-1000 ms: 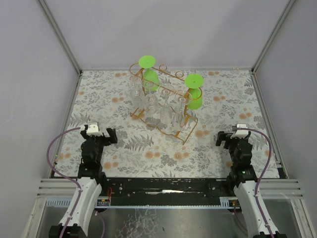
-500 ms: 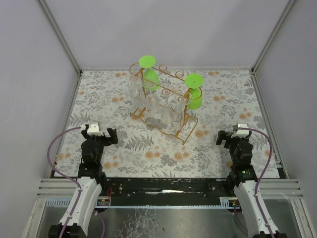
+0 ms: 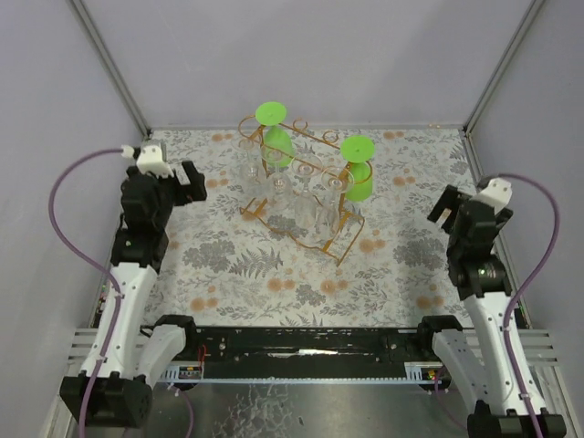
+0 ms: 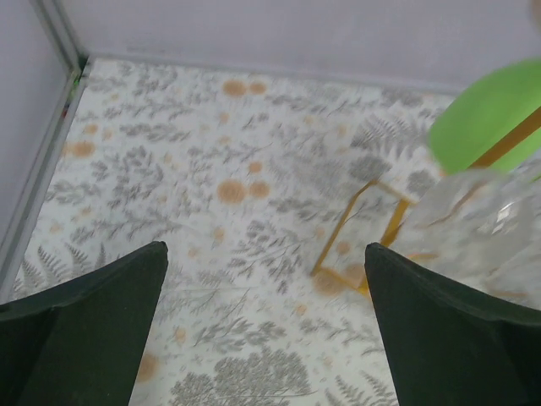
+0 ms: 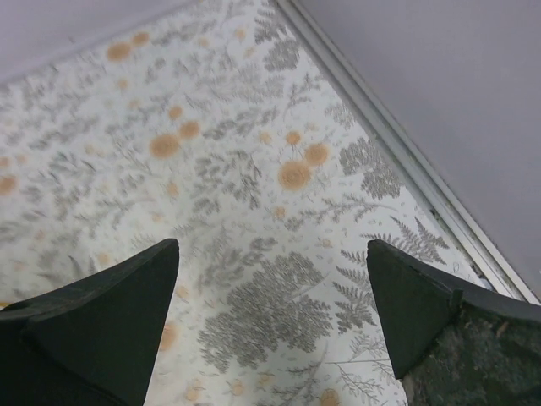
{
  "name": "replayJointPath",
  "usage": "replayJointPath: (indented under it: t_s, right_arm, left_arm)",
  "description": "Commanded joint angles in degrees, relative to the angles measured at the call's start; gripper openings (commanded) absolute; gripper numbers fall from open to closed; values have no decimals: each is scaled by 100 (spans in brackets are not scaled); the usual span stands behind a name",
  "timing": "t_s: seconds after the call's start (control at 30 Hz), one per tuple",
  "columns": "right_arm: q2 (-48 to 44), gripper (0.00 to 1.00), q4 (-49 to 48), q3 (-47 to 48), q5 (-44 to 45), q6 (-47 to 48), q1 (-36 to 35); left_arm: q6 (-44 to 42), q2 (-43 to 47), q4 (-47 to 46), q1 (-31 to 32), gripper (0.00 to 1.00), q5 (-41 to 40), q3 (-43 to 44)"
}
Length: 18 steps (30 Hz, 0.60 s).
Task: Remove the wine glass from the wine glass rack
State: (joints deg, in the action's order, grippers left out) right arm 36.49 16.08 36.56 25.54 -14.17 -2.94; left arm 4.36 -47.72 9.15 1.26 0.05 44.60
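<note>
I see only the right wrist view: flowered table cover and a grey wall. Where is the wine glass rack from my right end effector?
Observer: The golden-orange wire rack stands mid-table, to the left of the right end effector, well apart from it.
Operator: Which glasses hang on it?
Observer: A green wine glass hangs upside down at the rear, a second green wine glass at the right end, clear glasses between.
Operator: And the left end effector?
Observer: The left end effector is open, near the rack's left side, not touching.
</note>
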Motion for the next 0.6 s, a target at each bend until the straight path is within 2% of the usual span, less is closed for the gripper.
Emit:
replayJointPath:
  t_s: [0.0, 0.23, 0.4, 0.57]
  right_arm:
    - [817, 99, 1517, 1587, 251, -777, 13]
    - [1878, 99, 2192, 3401, -1248, -1199, 13]
    - [2387, 98, 2406, 4234, -2513, -1372, 13]
    - [2512, 96, 2544, 4592, -2598, -1570, 13]
  left_arm:
    - [602, -593, 1502, 17, 100, 597, 1485]
    - [1652, -1245, 2342, -81, 100, 1265, 2975]
    - [2986, -1734, 2410, -424, 100, 2622, 3493]
    - [4136, -2106, 1960, -727, 90, 3779, 3375]
